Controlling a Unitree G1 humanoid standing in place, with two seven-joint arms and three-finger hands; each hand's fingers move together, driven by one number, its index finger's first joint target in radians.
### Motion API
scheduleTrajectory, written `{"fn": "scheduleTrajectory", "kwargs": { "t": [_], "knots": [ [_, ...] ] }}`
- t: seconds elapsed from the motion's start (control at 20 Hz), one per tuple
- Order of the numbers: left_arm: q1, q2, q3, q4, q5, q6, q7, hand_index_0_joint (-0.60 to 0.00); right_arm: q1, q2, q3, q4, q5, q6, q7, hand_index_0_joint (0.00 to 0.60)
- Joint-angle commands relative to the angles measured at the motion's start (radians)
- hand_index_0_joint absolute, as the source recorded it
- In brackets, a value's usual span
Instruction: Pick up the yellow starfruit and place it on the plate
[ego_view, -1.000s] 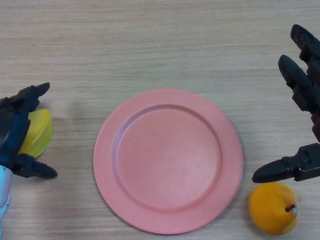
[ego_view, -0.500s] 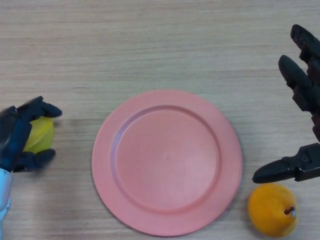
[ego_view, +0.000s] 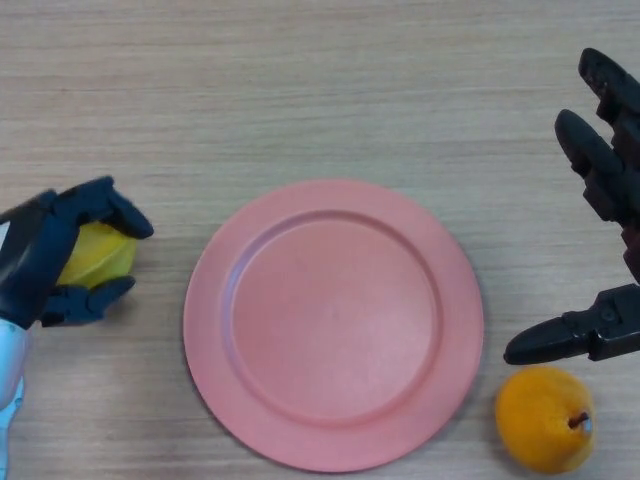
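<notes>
The left hand (ego_view: 45, 262) is wrapped around the yellow starfruit (ego_view: 95, 256) at the left edge of the wooden counter (ego_view: 320, 90), fingers curled over its top and thumb under it, just beside the pink plate (ego_view: 333, 324) but not on it. The right hand (ego_view: 605, 250) hangs at the right edge with fingers spread and holding nothing, above an orange fruit (ego_view: 546, 418) lying near the plate's lower right rim.

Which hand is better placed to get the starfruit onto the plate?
Left. The left hand is curled round the yellow starfruit, just beside the plate. The right hand is open, across the plate.
</notes>
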Motion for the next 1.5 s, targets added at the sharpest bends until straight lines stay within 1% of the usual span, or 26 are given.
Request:
{"fn": "scheduleTrajectory", "kwargs": {
  "t": [0.05, 0.1, 0.15, 0.2, 0.25, 0.3, 0.4, 0.45, 0.5, 0.55, 0.7, 0.75, 0.8, 0.85, 0.9, 0.95, 1.0, 1.05, 1.1, 1.15, 1.25, 1.35, 1.45, 1.5],
  "knots": [
    [-0.009, 0.024, 0.073, -0.117, 0.036, -0.074, 0.055, -0.6, -0.023, -0.027, -0.058, -0.056, 0.034, -0.079, 0.006, 0.0],
    [0.0, -0.007, 0.044, -0.195, 0.002, -0.044, -0.008, -0.6, -0.023, -0.027, -0.059, -0.057, 0.033, -0.08, 0.007, 0.0],
    [0.003, -0.025, 0.027, -0.232, -0.015, -0.025, -0.03, -0.6, -0.023, -0.027, -0.058, -0.056, 0.03, -0.084, 0.008, 0.0],
    [0.024, -0.052, -0.026, -0.277, 0.009, -0.027, -0.079, -0.6, -0.023, -0.024, -0.056, -0.051, 0.033, -0.088, 0.006, 0.0],
    [0.032, -0.066, -0.048, -0.292, 0.015, -0.03, -0.094, -0.6, -0.025, -0.024, -0.054, -0.048, 0.035, -0.09, 0.004, 0.0],
    [0.03, -0.108, -0.092, -0.324, -0.057, 0.021, -0.134, -0.6, -0.028, -0.026, -0.05, -0.045, 0.03, -0.092, 0.003, 0.0],
    [0.032, -0.13, -0.149, -0.318, -0.084, 0.038, -0.155, -0.6, -0.028, -0.026, -0.047, -0.045, 0.025, -0.087, 0.006, 0.0],
    [0.025, -0.132, -0.162, -0.294, -0.076, -0.003, -0.132, -0.6, -0.028, -0.026, -0.048, -0.046, 0.028, -0.082, 0.007, 0.0],
    [0.006, -0.142, -0.176, -0.247, -0.101, -0.068, -0.117, -0.6, -0.028, -0.026, -0.054, -0.049, 0.034, -0.079, 0.004, 0.0],
    [0.006, -0.15, -0.181, -0.249, -0.133, -0.054, -0.137, -0.6, -0.027, -0.026, -0.055, -0.049, 0.035, -0.079, 0.002, 0.0],
    [-0.022, -0.14, -0.197, -0.161, -0.033, -0.147, -0.133, -0.6, -0.023, -0.03, -0.068, -0.055, 0.035, -0.083, 0.003, 0.0],
    [-0.025, -0.141, -0.196, -0.154, -0.03, -0.147, -0.142, -0.6, -0.022, -0.029, -0.069, -0.057, 0.032, -0.085, 0.003, 0.0],
    [-0.041, -0.161, -0.191, -0.174, -0.116, -0.099, -0.147, -0.6, -0.017, -0.032, -0.069, -0.057, 0.018, -0.089, 0.014, 0.0],
    [-0.047, -0.165, -0.193, -0.183, -0.144, -0.075, -0.148, -0.6, -0.016, -0.03, -0.071, -0.057, 0.015, -0.09, 0.017, 0.0],
    [-0.048, -0.17, -0.206, -0.184, -0.181, -0.051, -0.155, -0.55, -0.018, -0.03, -0.071, -0.054, 0.007, -0.097, 0.017, 0.0],
    [-0.047, -0.17, -0.208, -0.184, -0.181, -0.048, -0.155, -0.45, -0.019, -0.031, -0.07, -0.055, 0.005, -0.097, 0.018, 0.0],
    [-0.042, -0.172, -0.214, -0.185, -0.177, -0.044, -0.155, -0.3, -0.019, -0.031, -0.071, -0.057, 0.004, -0.095, 0.018, 0.0],
    [-0.038, -0.173, -0.218, -0.186, -0.173, -0.042, -0.155, -0.2, -0.02, -0.03, -0.071, -0.059, 0.004, -0.094, 0.019, 0.0],
    [-0.028, -0.174, -0.22, -0.198, -0.176, -0.025, -0.162, -0.057, -0.022, -0.031, -0.073, -0.065, 0.004, -0.089, 0.018, 0.0],
    [-0.022, -0.174, -0.22, -0.205, -0.18, -0.016, -0.164, 0.0, -0.02, -0.031, -0.075, -0.069, 0.005, -0.086, 0.019, 0.0],
    [-0.021, -0.173, -0.212, -0.209, -0.188, -0.018, -0.142, 0.0, -0.022, -0.031, -0.071, -0.069, -0.002, -0.087, 0.016, 0.0],
    [-0.014, -0.168, -0.195, -0.236, -0.219, -0.012, -0.136, 0.0, -0.015, -0.027, -0.077, -0.076, 0.006, -0.085, 0.016, 0.0],
    [-0.017, -0.158, -0.169, -0.262, -0.271, -0.005, -0.136, 0.0, -0.018, -0.031, -0.077, -0.084, 0.001, -0.07, 0.018, 0.0],
    [-0.025, -0.146, -0.134, -0.253, -0.278, -0.039, -0.094, 0.0, -0.012, -0.029, -0.081, -0.086, 0.001, -0.079, 0.023, 0.0]
  ]
}}
